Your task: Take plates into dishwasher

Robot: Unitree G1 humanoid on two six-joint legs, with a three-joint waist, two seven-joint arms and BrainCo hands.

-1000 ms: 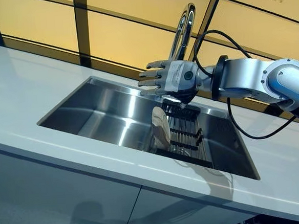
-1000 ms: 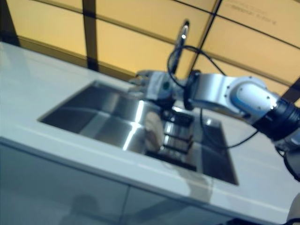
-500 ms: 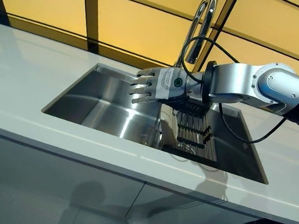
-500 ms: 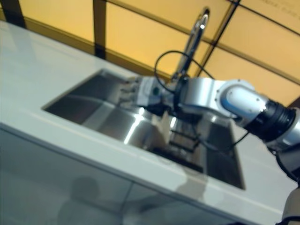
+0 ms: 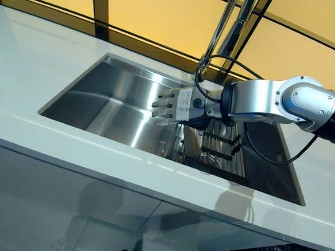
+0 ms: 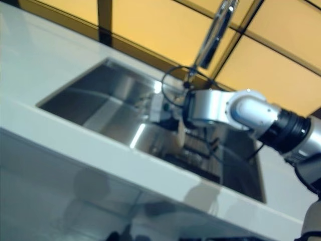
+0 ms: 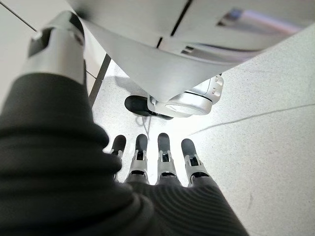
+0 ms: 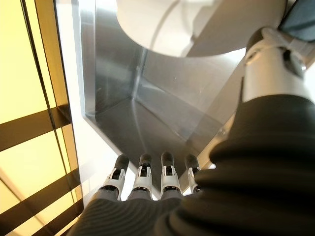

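A rectangular stainless-steel sink (image 5: 105, 101) is set into the white surface (image 5: 19, 67), below a wall of amber panels with dark frames (image 5: 160, 22). A tall curved chrome tap (image 5: 229, 18) rises from the far rim of the sink. In the right end of the basin stands a black slotted dish rack (image 5: 222, 147). At the rack's left end a pale round plate (image 6: 181, 136) stands on edge; in the left eye view it is mostly hidden behind the hand, and in the right wrist view its white round rim (image 8: 162, 22) shows close to the thumb side of the hand. The rest of the basin to the left holds nothing else that can be seen.

The right hand (image 5: 180, 106) reaches in from the right over the middle of the sink, just beside the plate, its fingers (image 8: 143, 182) straight and side by side, pointing toward the sink's left end; whether the thumb touches the plate cannot be told. The left hand (image 7: 157, 169) shows only in its own wrist view, hanging over the pale speckled floor (image 7: 266, 147) with fingers straight and holding nothing.
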